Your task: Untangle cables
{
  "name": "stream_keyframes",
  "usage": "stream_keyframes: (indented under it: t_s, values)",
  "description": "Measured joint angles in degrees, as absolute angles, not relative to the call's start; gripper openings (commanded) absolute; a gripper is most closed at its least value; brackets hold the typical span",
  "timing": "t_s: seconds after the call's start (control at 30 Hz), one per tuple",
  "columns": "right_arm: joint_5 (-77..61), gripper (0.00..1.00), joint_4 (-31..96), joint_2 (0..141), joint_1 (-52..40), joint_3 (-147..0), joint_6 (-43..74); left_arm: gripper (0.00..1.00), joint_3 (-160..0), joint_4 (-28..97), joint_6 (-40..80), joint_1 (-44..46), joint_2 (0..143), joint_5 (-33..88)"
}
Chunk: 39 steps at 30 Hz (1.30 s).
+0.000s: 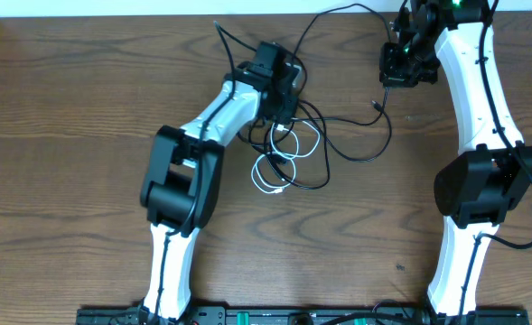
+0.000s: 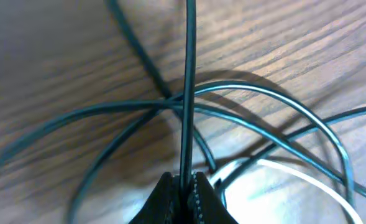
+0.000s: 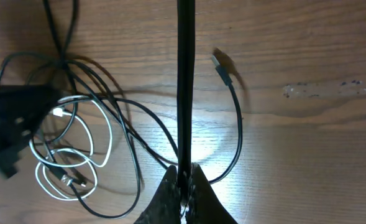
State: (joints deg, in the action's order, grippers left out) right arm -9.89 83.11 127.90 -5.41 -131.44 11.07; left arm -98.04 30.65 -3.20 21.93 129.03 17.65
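Tangle loops lie partly hidden under the left wrist overhead, at the far middle of the brown wooden desk (image 1: 67, 135). Left end effector (image 2: 184, 186), angled inward, pinches the black cable (image 2: 187, 93), with the white cable (image 1: 270, 176) coiled just beside. Right end effector (image 3: 184, 177), stretched far back, clamps another black strand.

The left arm (image 1: 213, 113) and right arm (image 1: 464, 77) have white rounded links joined by bulky black housings, with a black cord (image 1: 493, 90) running along each. Black wedge-shaped pincer fingers (image 2: 209, 208) show finely toothed inner edges.
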Motion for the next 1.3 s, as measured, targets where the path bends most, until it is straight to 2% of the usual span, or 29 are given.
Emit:
stream_keyframes:
  t_s: [0.47, 1.0, 1.3]
  values:
    - [-8.01, 0.01, 82.63, 127.9, -5.41, -131.44, 11.07, 0.07, -97.84, 38.59, -3.22, 13.06, 101.93, 17.65]
    - [-6.55, 0.01, 82.63, 127.9, -4.43, -131.44, 11.07, 0.07, -97.84, 40.14, -3.05, 1.56, 90.8, 17.65]
    - [-2.5, 0.01, 82.94, 127.9, -2.44, -131.44, 11.05, 0.07, -97.84, 40.14, -3.01, -0.3, 90.28, 17.65]
